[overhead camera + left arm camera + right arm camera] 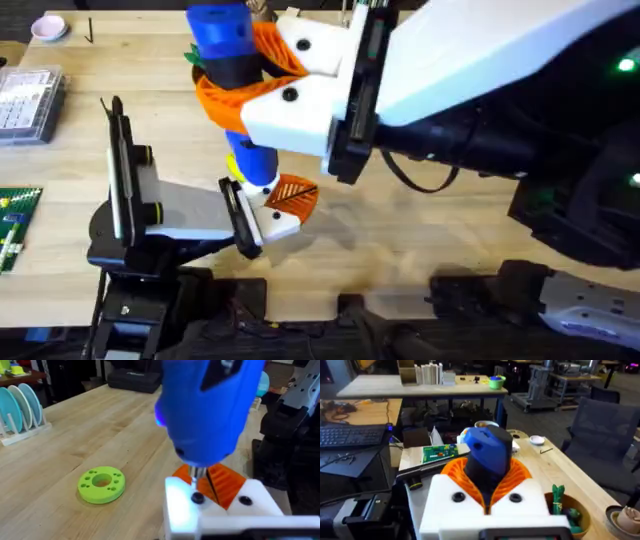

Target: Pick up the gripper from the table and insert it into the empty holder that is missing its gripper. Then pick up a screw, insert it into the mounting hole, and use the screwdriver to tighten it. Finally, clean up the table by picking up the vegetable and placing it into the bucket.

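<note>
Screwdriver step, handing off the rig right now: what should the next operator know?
Right hand: shut on the screwdriver, held upright.
Left hand: shut and empty, its own finger being screwed on.
Done: orange wedge looks seated in the holder. The screw is in its hole with the bit on it.
Left: finish tightening and set the screwdriver down. Then put the yellow vegetable in the bucket. It holds green toys, and I can't confirm the yellow one.
</note>
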You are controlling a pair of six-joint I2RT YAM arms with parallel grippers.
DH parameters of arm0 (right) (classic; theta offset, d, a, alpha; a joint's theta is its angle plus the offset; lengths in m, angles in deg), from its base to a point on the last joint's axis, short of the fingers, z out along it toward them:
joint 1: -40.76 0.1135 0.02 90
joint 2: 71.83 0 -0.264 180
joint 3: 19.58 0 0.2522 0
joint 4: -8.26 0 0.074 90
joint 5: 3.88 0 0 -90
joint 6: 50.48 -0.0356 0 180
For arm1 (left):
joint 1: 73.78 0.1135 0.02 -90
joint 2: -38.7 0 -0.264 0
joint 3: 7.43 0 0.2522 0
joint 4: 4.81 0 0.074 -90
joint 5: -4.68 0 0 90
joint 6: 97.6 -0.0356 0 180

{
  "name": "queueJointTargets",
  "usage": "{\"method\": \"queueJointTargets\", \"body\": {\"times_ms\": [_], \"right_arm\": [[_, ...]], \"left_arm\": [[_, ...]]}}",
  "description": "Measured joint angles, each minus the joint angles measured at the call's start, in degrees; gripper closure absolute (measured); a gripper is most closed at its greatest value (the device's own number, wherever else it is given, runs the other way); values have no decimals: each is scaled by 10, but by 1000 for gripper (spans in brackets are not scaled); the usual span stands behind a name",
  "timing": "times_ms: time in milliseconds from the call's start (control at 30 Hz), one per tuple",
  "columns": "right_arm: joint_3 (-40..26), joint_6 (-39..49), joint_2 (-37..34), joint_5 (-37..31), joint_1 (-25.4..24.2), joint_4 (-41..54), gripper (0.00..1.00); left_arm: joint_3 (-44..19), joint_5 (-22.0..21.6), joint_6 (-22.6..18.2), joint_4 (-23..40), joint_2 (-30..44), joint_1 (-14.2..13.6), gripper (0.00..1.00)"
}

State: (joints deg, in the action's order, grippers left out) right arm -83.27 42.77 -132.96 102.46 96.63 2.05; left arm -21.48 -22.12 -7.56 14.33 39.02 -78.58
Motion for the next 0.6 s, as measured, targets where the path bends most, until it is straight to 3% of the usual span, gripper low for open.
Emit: {"method": "queueJointTargets", "body": {"times_ms": [600], "right_arm": [[0,-5,0,0,0,4,982]], "left_arm": [[0,0,0,0,0,0,988]]}}
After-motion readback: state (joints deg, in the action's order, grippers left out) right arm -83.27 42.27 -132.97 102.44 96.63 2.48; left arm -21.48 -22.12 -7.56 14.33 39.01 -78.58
